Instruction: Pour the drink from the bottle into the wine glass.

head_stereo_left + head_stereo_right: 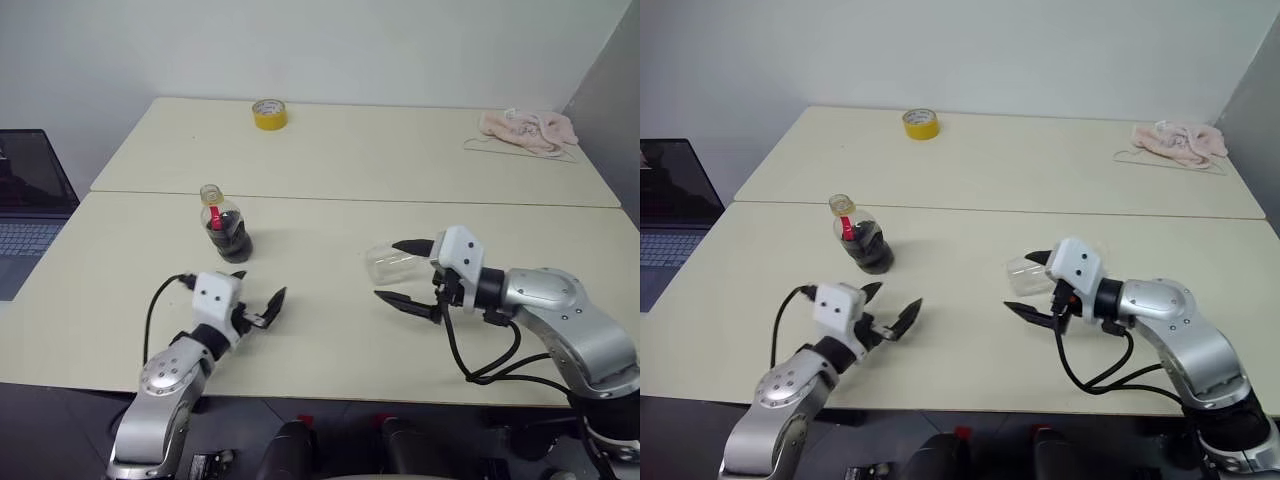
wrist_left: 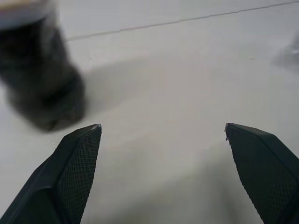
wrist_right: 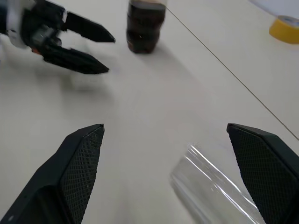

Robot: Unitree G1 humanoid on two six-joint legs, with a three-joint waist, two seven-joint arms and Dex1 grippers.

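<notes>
One bottle [image 1: 226,227], one wine glass [image 1: 390,262]

A: What lies at the far side of the cream table [image 1: 330,150]?
B: A yellow tape roll [image 1: 270,114], a pink cloth [image 1: 528,130] far right.
A: And at the left edge?
B: An open laptop [image 1: 28,205].

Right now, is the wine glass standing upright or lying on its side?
On its side. The wine glass lies tipped on the table, below the open fingers of the right tool, with no drink visible in it.
</notes>
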